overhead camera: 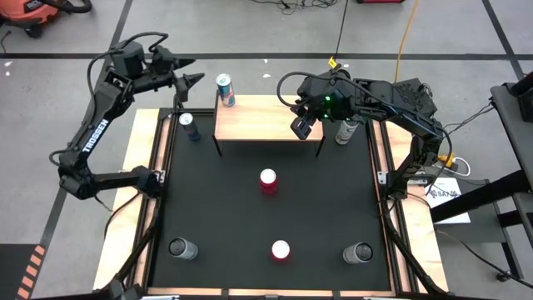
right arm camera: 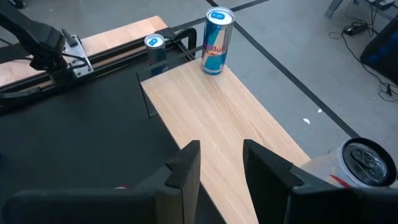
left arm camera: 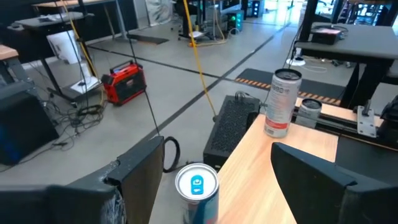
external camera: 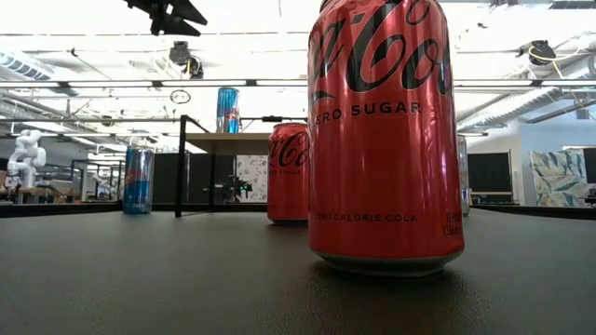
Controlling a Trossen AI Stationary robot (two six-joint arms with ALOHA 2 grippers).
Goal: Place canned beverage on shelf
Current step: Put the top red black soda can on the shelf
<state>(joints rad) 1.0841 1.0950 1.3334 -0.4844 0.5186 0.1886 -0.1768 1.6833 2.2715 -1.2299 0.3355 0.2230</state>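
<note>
Shelf: a small light-wood board on thin black legs (overhead camera: 266, 121) stands at the far edge of the black table mat (overhead camera: 250, 217).
Can already on the shelf: a tall slim blue-and-silver drink can (overhead camera: 225, 90) stands upright at the shelf's far left corner.
Cans waiting on the mat: a second slim blue can (overhead camera: 190, 126) stands just beside the shelf's left end; a slim white-and-silver can (overhead camera: 346, 130) stands just off its right end; two red cola cans (overhead camera: 268, 181) and (overhead camera: 281, 251) stand mid-mat and near the front edge; two grey cans (overhead camera: 181, 248) and (overhead camera: 358, 252) sit toward the front corners.
Left gripper: the left gripper (overhead camera: 190, 71) hangs beyond the shelf's left end, fingers spread wide, holding nothing; in its wrist view the blue can on the shelf sits below and between them.
Right gripper: the right gripper (overhead camera: 301, 127) hovers over the shelf's right part, fingers (right arm camera: 186, 165) drawn close with a narrow gap, empty.
Handling, as a judgement: the cans look rigid, smooth and slippery, and likely weighty if full; the slim ones are tall and tip easily.
Where to grasp: across the round body at about mid-height, keeping the can upright.
</note>
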